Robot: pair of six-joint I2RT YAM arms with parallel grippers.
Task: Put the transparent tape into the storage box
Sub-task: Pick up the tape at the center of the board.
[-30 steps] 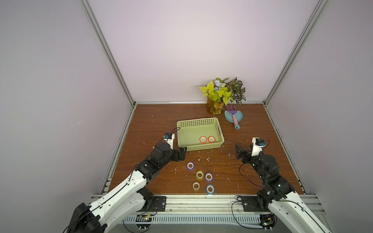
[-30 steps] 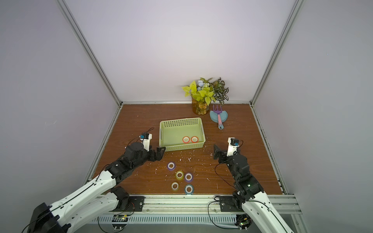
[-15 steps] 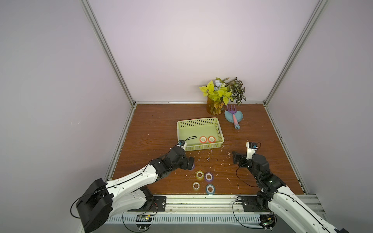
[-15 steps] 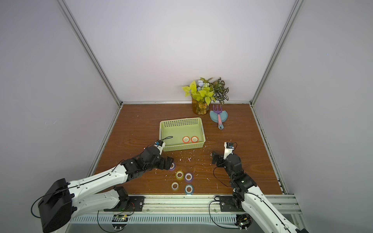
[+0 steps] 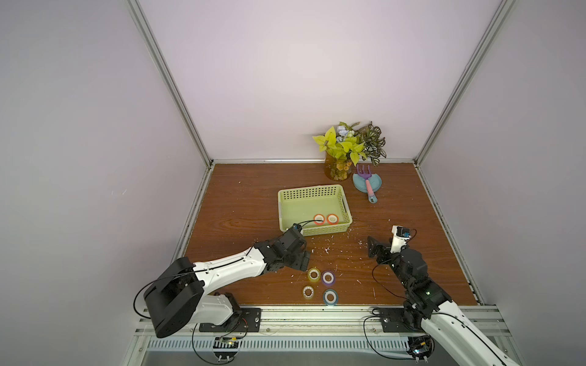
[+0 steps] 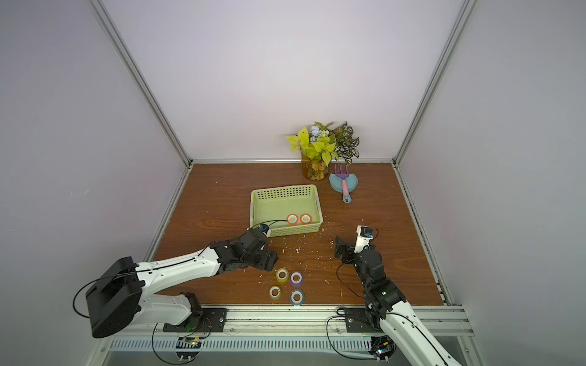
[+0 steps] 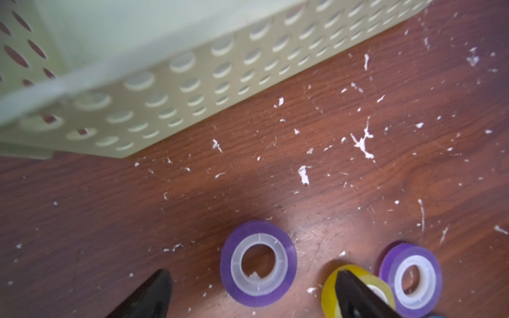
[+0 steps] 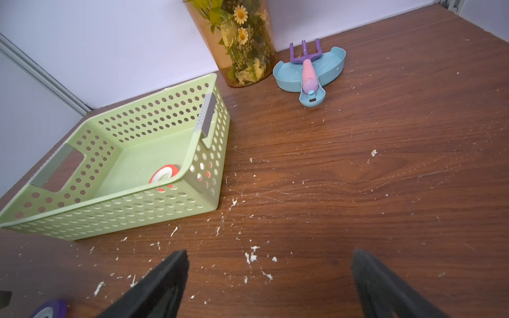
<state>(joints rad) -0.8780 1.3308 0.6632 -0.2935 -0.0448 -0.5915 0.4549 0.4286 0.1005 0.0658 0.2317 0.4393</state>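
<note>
Several rolls of transparent tape lie near the table's front: yellow (image 5: 314, 274), purple (image 5: 328, 278), clear (image 5: 308, 291) and blue (image 5: 330, 297). In both top views my left gripper (image 5: 302, 258) covers another purple roll (image 7: 258, 263). The left wrist view shows that gripper (image 7: 251, 274) open, a finger on each side of this roll, clear of it; one finger (image 7: 355, 291) overlaps the yellow roll (image 7: 329, 289). The light-green storage box (image 5: 346, 206) holds two orange rolls (image 5: 318, 219). My right gripper (image 8: 270, 256) is open over bare wood, right of the box.
A vase of plants (image 5: 339, 164) and a blue dish with a pink-handled rake (image 5: 367, 187) stand behind the box at the back wall. White flecks litter the wood in front of the box (image 8: 252, 256). Walls close three sides.
My left arm has swung from beside the box forward and down over the purple roll, and its jaws have narrowed a little. The right gripper has come slightly forward.
</note>
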